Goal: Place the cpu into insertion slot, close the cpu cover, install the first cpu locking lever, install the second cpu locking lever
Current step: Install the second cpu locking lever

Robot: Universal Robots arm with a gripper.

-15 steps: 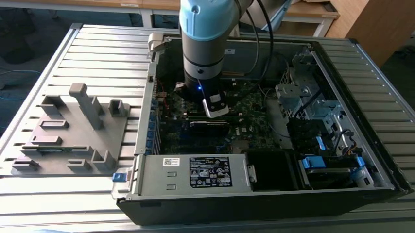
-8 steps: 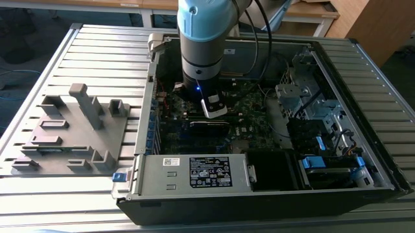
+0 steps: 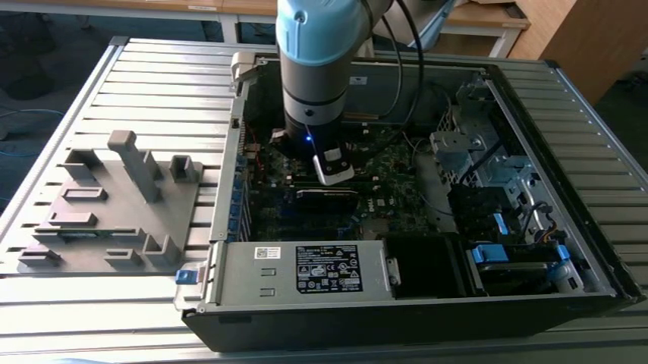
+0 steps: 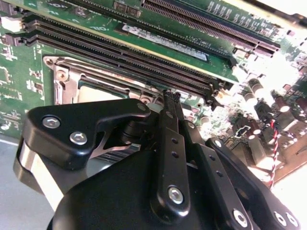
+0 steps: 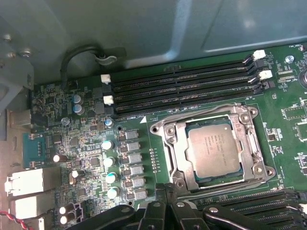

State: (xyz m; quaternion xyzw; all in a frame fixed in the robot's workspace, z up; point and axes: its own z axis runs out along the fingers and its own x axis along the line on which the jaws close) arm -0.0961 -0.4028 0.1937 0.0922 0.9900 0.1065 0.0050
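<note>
Exterior view: my arm (image 3: 316,68) reaches straight down into the open computer case (image 3: 405,303), and my gripper (image 3: 335,173) hangs over the green motherboard (image 3: 390,171) near the middle of the case. The chip socket is not something I can make out from here. A grey parts tray (image 3: 111,205) sits well apart on the exterior view's left, outside the case.

Second wrist view: my gripper (image 4: 171,98) has its two black fingers (image 4: 165,115) pressed together to a narrow tip, nothing between them as far as I can see. The tip sits just beside the metal frame of the insertion slot (image 4: 64,79), at the edge nearest the long memory slots (image 4: 144,57). A pale patch of the cpu (image 4: 93,91) shows inside the frame, just beyond my linkage.

First wrist view: the cpu (image 5: 213,151) lies flat in the insertion slot (image 5: 165,139), silver top up, seated square. The cpu cover (image 5: 180,163) looks to be down around it, chip showing through its window. My gripper (image 5: 165,189) comes in at the frame's edge opposite the memory slots (image 5: 182,88), so the socket lies straight ahead of my fingertips. I judge the chip is placed and the work is at the cover and levers; I cannot tell whether either lever is latched.
</note>
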